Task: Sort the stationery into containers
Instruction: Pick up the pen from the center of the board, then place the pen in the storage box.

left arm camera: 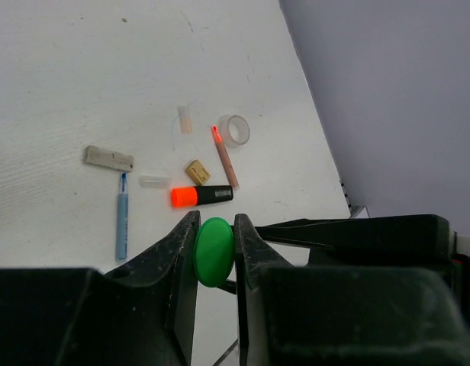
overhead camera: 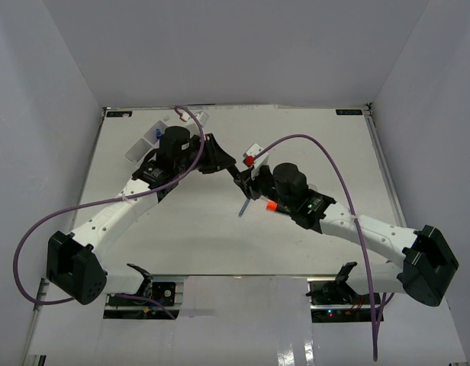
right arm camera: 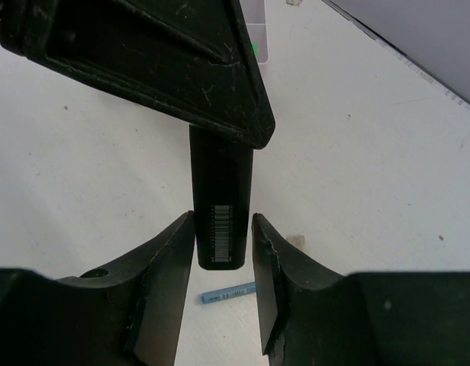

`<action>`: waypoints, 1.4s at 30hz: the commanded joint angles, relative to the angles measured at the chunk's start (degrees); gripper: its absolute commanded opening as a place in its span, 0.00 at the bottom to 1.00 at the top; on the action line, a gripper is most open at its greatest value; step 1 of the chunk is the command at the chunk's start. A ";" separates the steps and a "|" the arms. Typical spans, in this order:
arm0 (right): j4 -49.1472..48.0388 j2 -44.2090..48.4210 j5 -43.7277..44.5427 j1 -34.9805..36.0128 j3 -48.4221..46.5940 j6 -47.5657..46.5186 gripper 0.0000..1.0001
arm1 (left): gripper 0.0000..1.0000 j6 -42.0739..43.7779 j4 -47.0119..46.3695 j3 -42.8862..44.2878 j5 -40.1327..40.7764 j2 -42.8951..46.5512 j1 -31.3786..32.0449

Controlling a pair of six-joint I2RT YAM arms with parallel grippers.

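Observation:
My left gripper is shut on the green cap end of a black-bodied green highlighter, held above the table. In the right wrist view the highlighter's black barcoded body hangs between my right gripper's jaws, which stand slightly open around it. The two grippers meet at mid-table. On the table lie an orange highlighter, a thin blue pen, a pink pen, a clear tape ring and erasers. The white tray is at the far left.
A small tan eraser and clear caps lie among the stationery. The blue pen also shows below my right jaws. The tray's wall is behind the left fingers. Grey walls enclose the table; purple cables arc over both arms.

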State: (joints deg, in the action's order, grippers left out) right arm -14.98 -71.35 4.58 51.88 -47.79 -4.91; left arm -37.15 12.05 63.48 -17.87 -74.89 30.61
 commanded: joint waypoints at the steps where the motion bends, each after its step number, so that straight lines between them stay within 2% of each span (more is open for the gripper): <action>1: -3.13 0.25 2.10 0.33 0.15 -0.10 0.44 | 0.09 2.25 0.51 1.73 3.70 1.06 0.06; 3: -2.77 0.95 3.24 0.24 0.85 -0.10 0.60 | 0.08 3.91 1.65 2.17 6.60 1.24 0.06; 4: -2.25 1.21 4.81 0.24 1.20 0.07 0.78 | 0.07 4.71 2.18 2.52 10.45 1.33 -0.02; 5: -1.81 1.91 5.61 0.33 1.56 0.16 0.85 | 0.06 5.67 3.14 2.87 12.92 1.33 -0.11; 6: -0.85 2.27 7.27 0.24 2.43 0.33 0.97 | 0.06 7.60 3.85 3.83 17.91 1.24 -0.29; 9: 1.09 4.02 10.26 -0.02 4.54 0.77 0.90 | 0.06 10.85 5.26 5.94 25.23 0.19 -2.74; 11: 2.58 5.42 11.32 -0.20 5.77 0.86 0.90 | 0.06 11.92 5.17 6.91 29.62 -0.60 -6.41; 16: 3.73 9.99 13.70 -0.55 10.77 1.12 0.90 | 0.07 14.99 -2.09 7.27 31.66 -4.47 -16.79; 21: 3.91 12.46 13.44 -1.25 13.77 1.48 0.90 | 0.07 18.07 -9.06 6.74 33.60 -9.82 -20.41; 29: 4.00 13.70 13.88 -2.31 15.97 1.39 0.90 | 0.09 17.28 -15.66 5.78 33.95 -17.65 -23.67; 31: 3.91 13.61 13.88 -2.39 16.15 1.39 0.90 | 0.12 16.76 -15.75 5.86 33.69 -18.88 -24.10; 32: 4.00 13.52 13.88 -2.48 16.15 1.39 0.90 | 0.17 16.41 -15.57 6.12 33.78 -20.10 -24.19; 37: 4.00 13.96 14.40 -2.57 16.59 1.39 0.90 | 0.27 15.79 -14.96 5.95 33.60 -22.14 -24.55; 42: 4.61 14.05 15.02 -2.66 16.50 1.83 0.90 | 0.41 15.00 -14.25 5.42 33.42 -22.75 -24.63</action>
State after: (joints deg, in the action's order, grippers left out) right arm -9.28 -58.43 18.06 49.50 -31.68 -3.53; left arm -21.23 -1.65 69.34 15.25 -98.56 6.20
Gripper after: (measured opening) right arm 0.904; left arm 0.398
